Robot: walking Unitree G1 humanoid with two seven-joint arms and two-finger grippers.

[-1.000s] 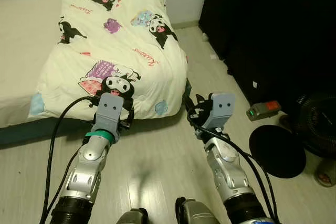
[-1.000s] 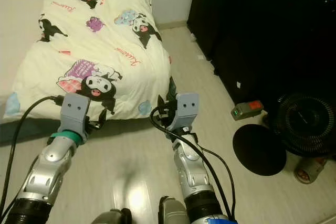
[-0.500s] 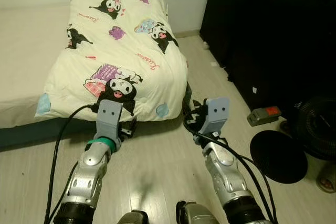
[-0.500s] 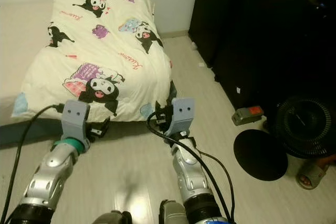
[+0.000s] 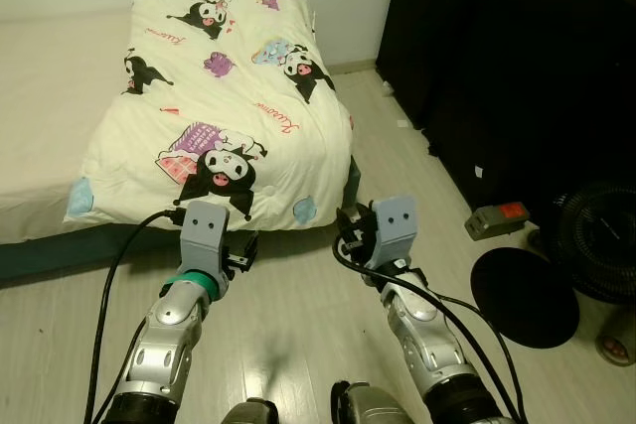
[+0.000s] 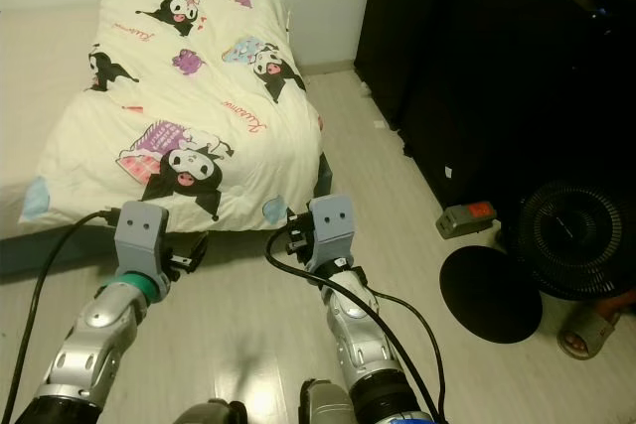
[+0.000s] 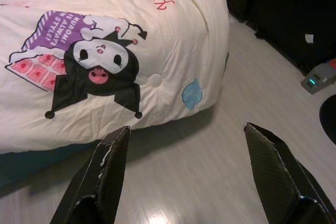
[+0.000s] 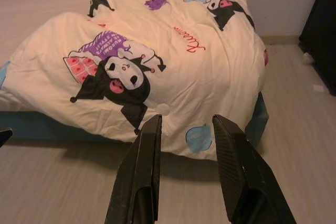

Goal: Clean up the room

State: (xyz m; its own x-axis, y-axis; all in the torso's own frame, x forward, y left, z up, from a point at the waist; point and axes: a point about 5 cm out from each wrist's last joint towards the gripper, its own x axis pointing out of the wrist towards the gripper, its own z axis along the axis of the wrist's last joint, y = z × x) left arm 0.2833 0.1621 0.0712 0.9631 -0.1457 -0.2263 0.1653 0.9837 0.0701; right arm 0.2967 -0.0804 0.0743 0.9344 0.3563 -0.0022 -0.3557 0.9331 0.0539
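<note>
Both my arms are raised over the pale wood floor (image 5: 298, 335), nothing held. Left end effector (image 7: 191, 169) spread wide, fingers well apart. Right end effector (image 8: 186, 169) narrow, a small gap between its fingers. Both point at the foot of the bed (image 5: 40, 255). Cream cartoon-print comforter (image 5: 219, 96) lies on the bed, its end hanging over the edge near the floor. On my right: round black disc (image 5: 524, 290) on the floor, black fan (image 5: 601, 240) beside it, small grey device with orange and green (image 5: 497, 218) against the dark cabinet (image 5: 497, 57). Versus a second ago, my right arm sits further left, nearer the comforter's corner; the view has shifted a bit.
</note>
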